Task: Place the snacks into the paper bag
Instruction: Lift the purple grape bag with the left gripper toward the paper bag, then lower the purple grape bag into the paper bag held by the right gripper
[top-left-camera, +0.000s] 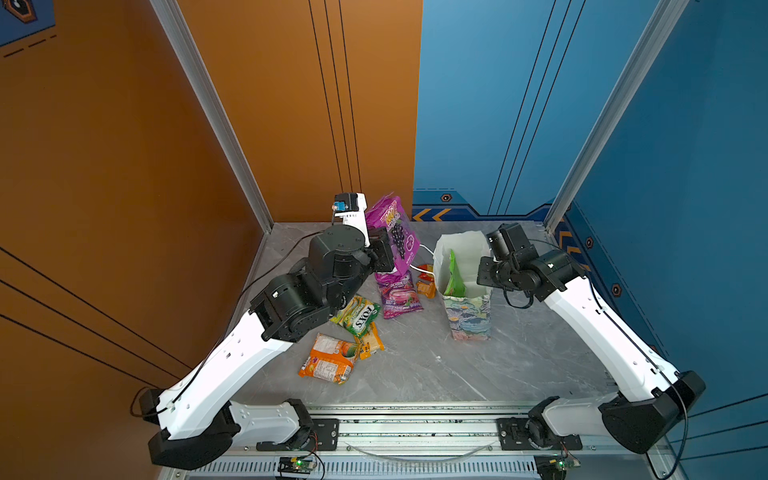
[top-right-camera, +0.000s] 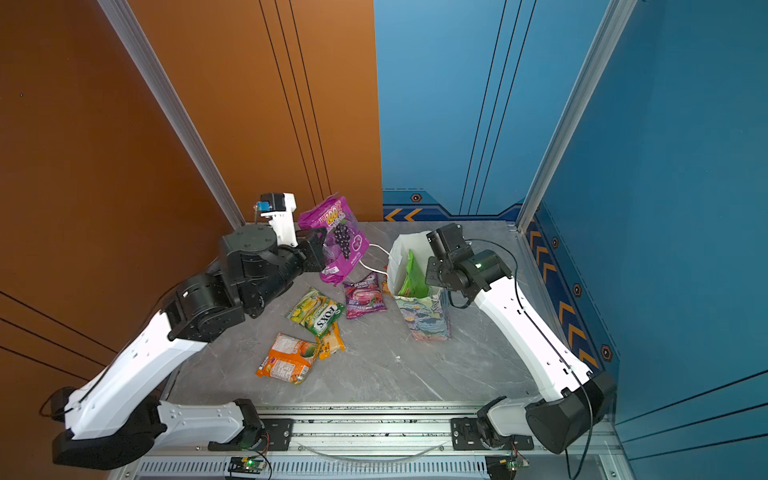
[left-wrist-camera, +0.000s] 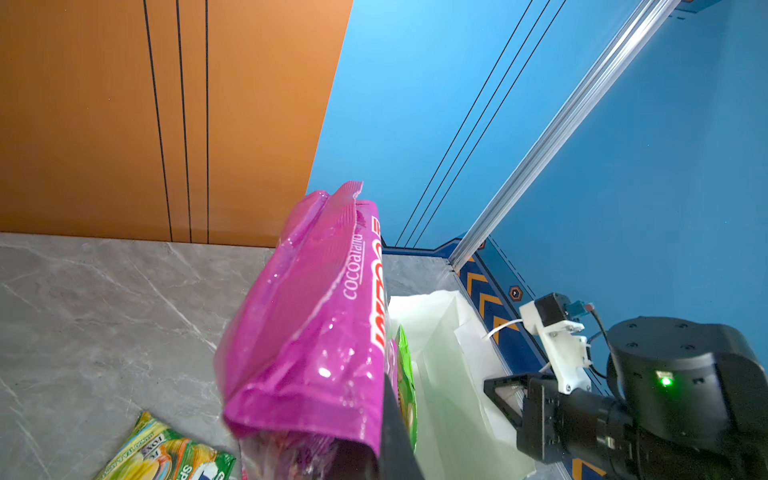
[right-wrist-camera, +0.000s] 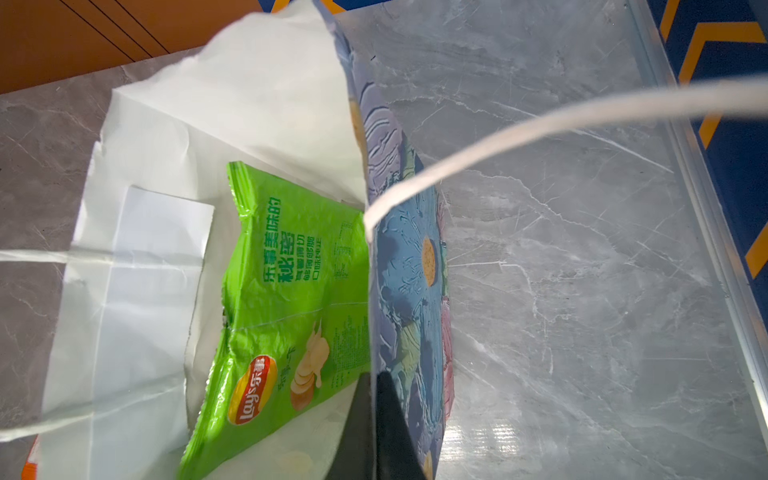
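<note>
left claw (top-left-camera: 387, 254) clamped on purple grape packet (top-left-camera: 397, 232), aloft near paper bag (top-left-camera: 469, 320) | right claw (right-wrist-camera: 372, 419) pinching bag's wall, mouth open | my worry: packet snags rim or Lay's crisps bag (right-wrist-camera: 291, 291) inside, tips bag; slick film may slip

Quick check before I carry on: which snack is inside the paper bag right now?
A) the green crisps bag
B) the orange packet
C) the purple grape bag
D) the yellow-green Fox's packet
A: the right wrist view shows the green crisps bag standing inside the paper bag. In both top views, the purple grape bag hangs outside it, to its left.
</note>
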